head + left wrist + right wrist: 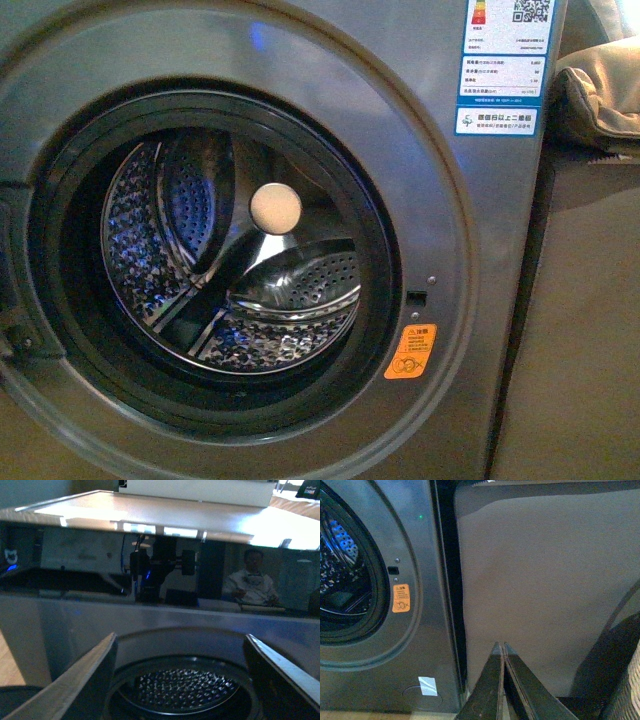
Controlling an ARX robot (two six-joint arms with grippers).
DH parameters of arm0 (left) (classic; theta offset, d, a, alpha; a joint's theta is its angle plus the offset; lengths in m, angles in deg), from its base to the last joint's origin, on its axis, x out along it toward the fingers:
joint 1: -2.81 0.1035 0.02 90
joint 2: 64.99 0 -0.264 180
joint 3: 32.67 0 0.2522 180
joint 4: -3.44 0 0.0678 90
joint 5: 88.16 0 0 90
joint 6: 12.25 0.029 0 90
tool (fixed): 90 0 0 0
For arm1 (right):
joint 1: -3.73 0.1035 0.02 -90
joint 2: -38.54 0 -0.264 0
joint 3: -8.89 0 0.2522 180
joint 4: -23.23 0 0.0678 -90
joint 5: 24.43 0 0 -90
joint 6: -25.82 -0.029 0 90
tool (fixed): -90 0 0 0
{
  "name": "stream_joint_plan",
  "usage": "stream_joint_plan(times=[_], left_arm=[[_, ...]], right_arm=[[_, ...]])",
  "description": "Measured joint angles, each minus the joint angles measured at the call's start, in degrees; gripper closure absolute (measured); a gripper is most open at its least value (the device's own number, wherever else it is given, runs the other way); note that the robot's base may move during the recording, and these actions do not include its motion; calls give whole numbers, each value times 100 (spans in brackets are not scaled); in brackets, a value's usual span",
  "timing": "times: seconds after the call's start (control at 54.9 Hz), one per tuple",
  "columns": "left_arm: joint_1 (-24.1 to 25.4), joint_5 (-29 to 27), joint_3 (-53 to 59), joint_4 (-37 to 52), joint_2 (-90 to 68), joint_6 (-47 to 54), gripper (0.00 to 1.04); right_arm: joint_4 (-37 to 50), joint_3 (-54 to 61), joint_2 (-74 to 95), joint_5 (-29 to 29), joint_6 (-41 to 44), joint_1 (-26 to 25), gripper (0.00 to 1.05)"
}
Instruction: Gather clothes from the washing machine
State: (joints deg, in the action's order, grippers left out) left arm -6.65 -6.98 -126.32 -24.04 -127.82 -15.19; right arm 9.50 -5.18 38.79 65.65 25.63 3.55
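Observation:
The grey washing machine [470, 250] fills the front view, its round mouth uncovered onto the perforated steel drum [290, 300]. A small white ball [275, 207] shows at the drum's back. The clothes are out of view in every frame. Neither arm appears in the front view. My left gripper [180, 636] is open and empty, hanging above and in front of the drum mouth [182, 690]. My right gripper [500, 645] is shut with nothing in it, low down to the right of the washing machine [385, 630], pointing at a beige panel [545, 580].
An orange sticker [410, 352] sits right of the porthole, and a white tape patch [428, 685] is low on the front. A khaki cloth [600, 95] lies on the beige cabinet to the right. A woven edge [630, 680] shows beside my right gripper.

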Motion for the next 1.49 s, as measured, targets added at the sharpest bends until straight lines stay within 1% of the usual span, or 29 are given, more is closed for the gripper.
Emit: stream_joint_plan(times=[0.055,0.127,0.164,0.182,0.255,0.291,0.328,0.382,0.419,0.437,0.473,0.546,0.619,0.728,0.819,0.855,0.91,1.147,1.492], left_arm=[[85,61,898,459,463,101,41],[168,138,1744,848,898,160,52],[216,181,2256,1128,1152,184,59],[254,210,2616,1294,1320,192,64],[317,293,3292,1585,1602,214,75],[348,310,3593,1714,1716,227,80],[385,352,3969,1867,1860,238,87],[422,396,4301,2006,1996,247,94],[463,444,4597,2135,2135,247,101],[540,557,4732,2197,2208,247,102],[754,813,5049,2328,2389,258,101],[894,844,5423,2498,2610,256,101],[929,848,5705,2612,2776,256,101],[929,885,6227,2778,3082,256,101],[929,883,6481,2844,3265,256,101],[929,883,6568,2863,3333,256,101],[931,883,6728,2889,3464,256,101],[931,883,7250,2907,4006,258,101],[931,883,7624,2658,4636,258,101]], right_arm=[[0,0,0,0,0,0,102],[0,0,0,0,0,0,102],[0,0,0,0,0,0,102],[0,0,0,0,0,0,102],[0,0,0,0,4,0,102],[0,0,0,0,9,0,98],[0,0,0,0,9,0,92],[0,0,0,0,9,0,85],[0,0,0,0,9,0,78],[0,0,0,0,9,0,74],[0,0,0,0,9,0,65],[0,0,0,0,9,0,53],[0,0,0,-2,9,0,42],[0,0,0,-2,9,0,20],[0,0,0,-2,9,0,6],[0,0,0,0,4,0,6],[0,0,0,0,7,0,8],[0,0,0,0,7,0,7],[0,0,0,0,7,0,7]])
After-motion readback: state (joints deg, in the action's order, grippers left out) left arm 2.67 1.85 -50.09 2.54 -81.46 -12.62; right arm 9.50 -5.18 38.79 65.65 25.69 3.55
